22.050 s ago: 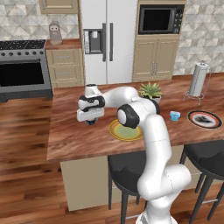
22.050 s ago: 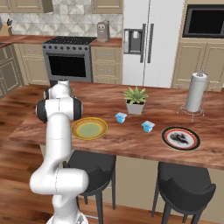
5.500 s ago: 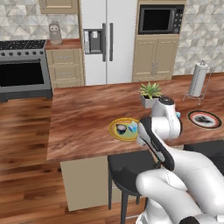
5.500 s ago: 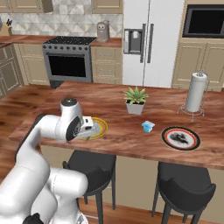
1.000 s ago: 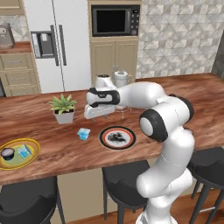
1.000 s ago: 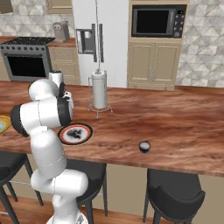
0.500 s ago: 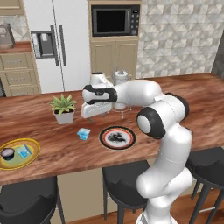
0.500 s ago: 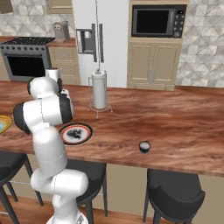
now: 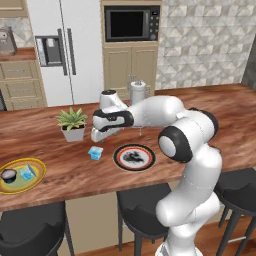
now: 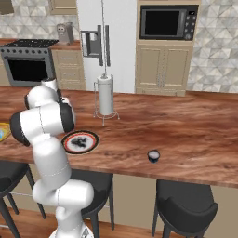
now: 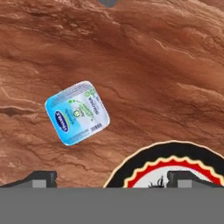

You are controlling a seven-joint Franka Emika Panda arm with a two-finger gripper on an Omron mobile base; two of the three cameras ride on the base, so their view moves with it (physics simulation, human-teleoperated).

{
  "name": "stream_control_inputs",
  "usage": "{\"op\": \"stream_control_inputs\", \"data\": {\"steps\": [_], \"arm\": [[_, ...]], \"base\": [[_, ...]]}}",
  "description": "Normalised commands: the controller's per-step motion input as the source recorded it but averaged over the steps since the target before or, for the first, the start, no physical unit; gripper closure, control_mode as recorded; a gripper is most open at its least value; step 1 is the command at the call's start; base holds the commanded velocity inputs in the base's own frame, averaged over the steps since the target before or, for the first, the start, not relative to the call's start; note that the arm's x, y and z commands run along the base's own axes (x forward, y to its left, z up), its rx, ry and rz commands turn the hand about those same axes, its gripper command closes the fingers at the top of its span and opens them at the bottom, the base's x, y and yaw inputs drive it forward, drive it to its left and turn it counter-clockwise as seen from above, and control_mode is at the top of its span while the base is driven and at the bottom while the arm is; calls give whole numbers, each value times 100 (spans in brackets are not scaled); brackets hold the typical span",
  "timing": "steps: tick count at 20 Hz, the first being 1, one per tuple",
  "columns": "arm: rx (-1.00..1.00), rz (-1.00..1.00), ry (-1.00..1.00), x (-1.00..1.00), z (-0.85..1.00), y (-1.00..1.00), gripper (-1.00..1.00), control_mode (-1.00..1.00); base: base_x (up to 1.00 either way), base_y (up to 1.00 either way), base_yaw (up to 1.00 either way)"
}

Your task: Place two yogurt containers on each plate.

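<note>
My gripper (image 9: 102, 134) hangs open a little above the counter, between the potted plant and the white plate (image 9: 116, 157) with the dark red-black rim. A light blue squarish yogurt container (image 9: 95, 152) sits on the wood just left of that plate. In the hand view this container (image 11: 77, 112) lies ahead and left of the gripper (image 11: 111, 179), with the plate's rim (image 11: 131, 164) at lower right. The yellow-rimmed plate (image 9: 42, 172) at far left carries a dark round container (image 9: 8, 174) and a light blue one (image 9: 27, 172). Another dark round container (image 10: 154, 155) stands alone on the counter, right of the white plate (image 10: 66, 142).
A potted green plant (image 9: 73, 124) stands left of the gripper. A paper towel holder (image 9: 137, 92) rises behind the arm. Black stools (image 9: 145, 205) stand under the counter's front edge. Fridge and cabinets line the far wall.
Over the last second the gripper has drifted slightly left and lower toward the loose light blue container, still open. Since the oldest frames the base has driven right along the counter.
</note>
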Motion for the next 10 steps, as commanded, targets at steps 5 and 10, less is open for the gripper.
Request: {"op": "stream_control_inputs", "data": {"steps": [5, 10], "arm": [[0, 8, -6, -2, -5, 16, -100, -100], [0, 10, 0, 0, 3, 26, -100, -100]], "base": [[0, 0, 0], [0, 0, 0]]}}
